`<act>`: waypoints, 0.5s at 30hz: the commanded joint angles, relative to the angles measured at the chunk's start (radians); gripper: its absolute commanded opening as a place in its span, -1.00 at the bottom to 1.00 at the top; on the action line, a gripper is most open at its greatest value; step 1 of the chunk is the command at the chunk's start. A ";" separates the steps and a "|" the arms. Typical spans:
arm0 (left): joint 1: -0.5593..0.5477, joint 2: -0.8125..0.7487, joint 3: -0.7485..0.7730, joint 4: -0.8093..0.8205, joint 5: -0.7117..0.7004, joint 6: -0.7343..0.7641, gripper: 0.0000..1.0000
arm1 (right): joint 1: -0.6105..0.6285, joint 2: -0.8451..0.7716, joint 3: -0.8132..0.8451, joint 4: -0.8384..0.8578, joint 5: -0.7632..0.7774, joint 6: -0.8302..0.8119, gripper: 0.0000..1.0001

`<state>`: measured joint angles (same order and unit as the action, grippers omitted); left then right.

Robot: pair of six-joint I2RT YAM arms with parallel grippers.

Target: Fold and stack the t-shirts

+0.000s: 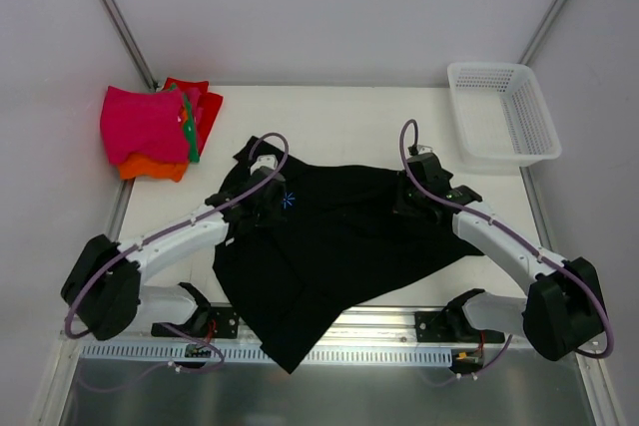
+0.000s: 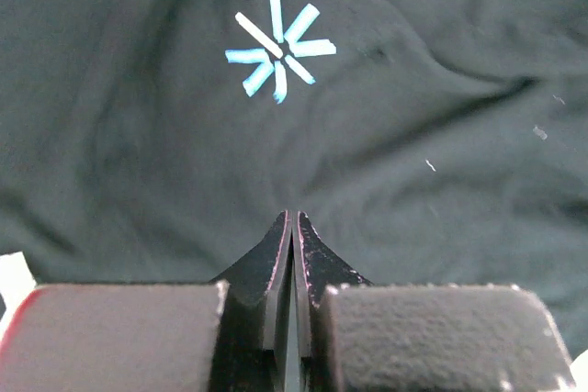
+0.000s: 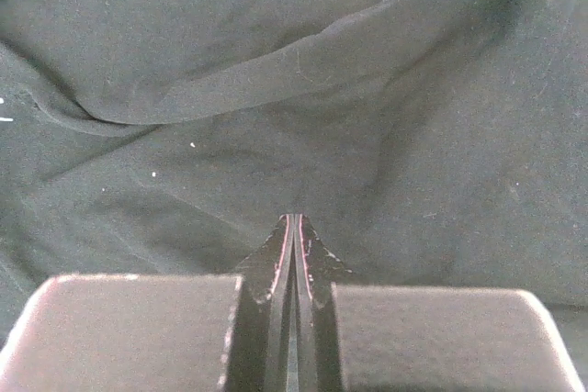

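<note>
On the table [image 1: 339, 117], center, a black t-shirt [image 1: 339, 246] lies spread out and wrinkled, not folded. One corner hangs over the near table edge, between the two arm bases. It has a small light-blue star print [image 1: 288, 200] toward its left side.

The left arm [image 1: 170, 241] reaches in over the shirt's left part, and the left jaws sit just beside the print. In the left wrist view the left jaws are closed tight, tips together over the black t-shirt [image 2: 413, 162] with the star print [image 2: 278, 46] just ahead. No cloth is visible between the tips, and I cannot tell if they touch the cloth.

The right arm [image 1: 509, 246] reaches in over the shirt's right edge. In the right wrist view the right jaws are also closed, tips together, with nothing seen pinched. Creased black t-shirt [image 3: 276, 98] fills the view, with a long ridge fold running across ahead of the tips.

In the far left corner is a pile of folded shirts: pink shirt [image 1: 145, 122] on top, orange shirt [image 1: 152, 169] under it, red shirt [image 1: 205, 97] behind, and a green shirt [image 1: 188, 132] edge showing at the pile's right side. The pile sits well apart from both jaws, near the black shirt's upper left corner.

In the far right corner is a white mesh basket [image 1: 509, 159], apart from the shirt.
</note>
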<state>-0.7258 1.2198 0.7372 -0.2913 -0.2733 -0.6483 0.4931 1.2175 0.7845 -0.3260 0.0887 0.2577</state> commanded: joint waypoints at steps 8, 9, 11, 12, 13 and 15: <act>0.251 0.335 0.141 0.253 0.301 0.154 -1.00 | -0.010 0.011 0.001 0.010 -0.004 -0.014 -0.99; 0.265 0.363 0.160 0.253 0.342 0.159 -1.00 | -0.008 0.011 0.001 0.010 -0.004 -0.012 -0.99; 0.293 0.435 0.207 0.251 0.377 0.157 -1.00 | -0.008 0.008 -0.001 0.010 -0.004 -0.015 -0.99; 0.298 0.458 0.220 0.253 0.382 0.154 -1.00 | -0.010 0.002 -0.002 0.008 -0.003 -0.014 -0.99; 0.301 0.496 0.241 0.251 0.385 0.150 -1.00 | -0.014 -0.003 -0.005 0.007 -0.001 -0.014 -0.99; 0.307 0.535 0.261 0.251 0.385 0.145 -1.00 | -0.013 -0.016 -0.008 0.007 -0.001 -0.014 -0.99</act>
<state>-0.4286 1.7130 0.9565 -0.0586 0.0528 -0.5262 0.4873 1.2255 0.7834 -0.3256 0.0887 0.2523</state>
